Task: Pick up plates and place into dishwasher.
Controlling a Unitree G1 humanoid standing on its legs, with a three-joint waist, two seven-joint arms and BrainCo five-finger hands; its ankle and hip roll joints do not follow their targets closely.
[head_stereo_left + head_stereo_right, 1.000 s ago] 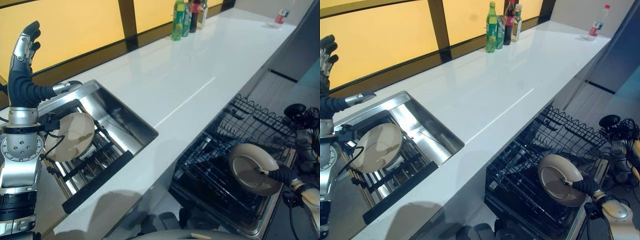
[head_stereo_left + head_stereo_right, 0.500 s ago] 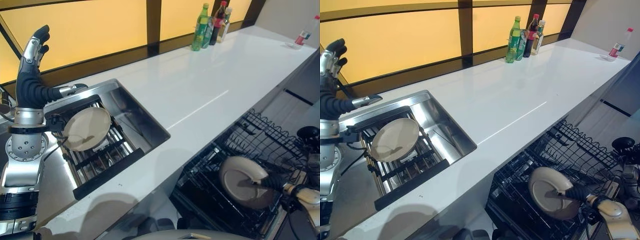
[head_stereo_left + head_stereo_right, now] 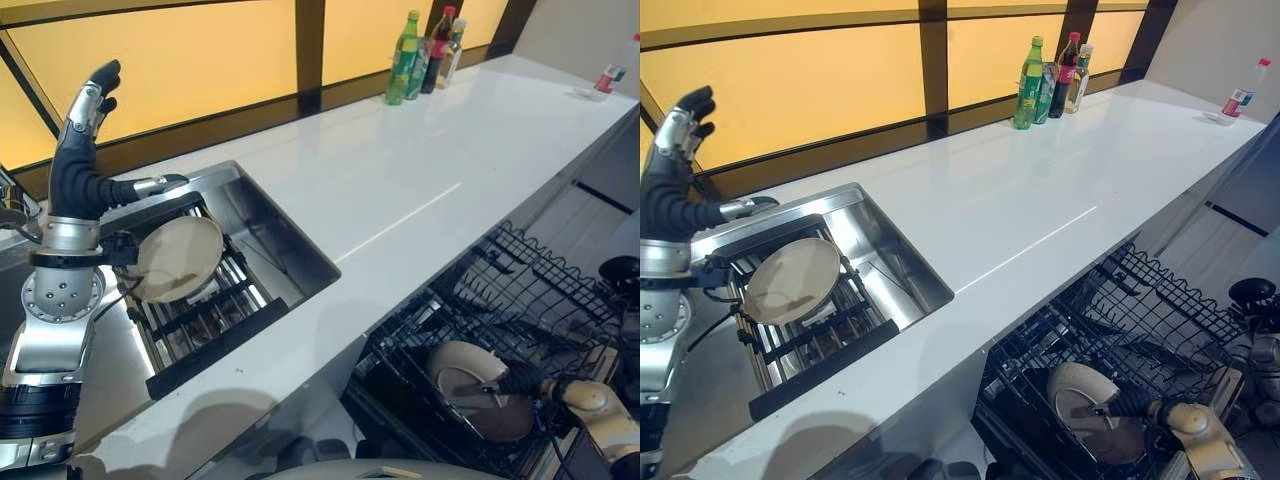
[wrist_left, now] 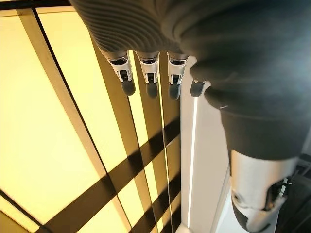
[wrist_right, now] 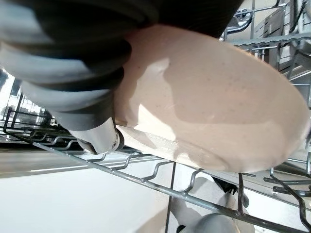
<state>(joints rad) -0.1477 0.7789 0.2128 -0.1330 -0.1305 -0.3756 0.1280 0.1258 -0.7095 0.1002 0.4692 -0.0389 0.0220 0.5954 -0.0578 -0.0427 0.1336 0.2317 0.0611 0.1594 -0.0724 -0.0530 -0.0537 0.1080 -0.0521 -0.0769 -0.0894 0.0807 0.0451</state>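
Plate (image 3: 478,400) sat low in the dishwasher rack (image 3: 520,300), tilted on edge among the tines, with right hand (image 3: 520,380) pinching its rim from the robot's right side. Second plate (image 3: 178,258) leaned on the sink rack (image 3: 200,320), well apart. Left hand (image 3: 85,140) was raised above it with straight fingers, empty and nearer to that plate.
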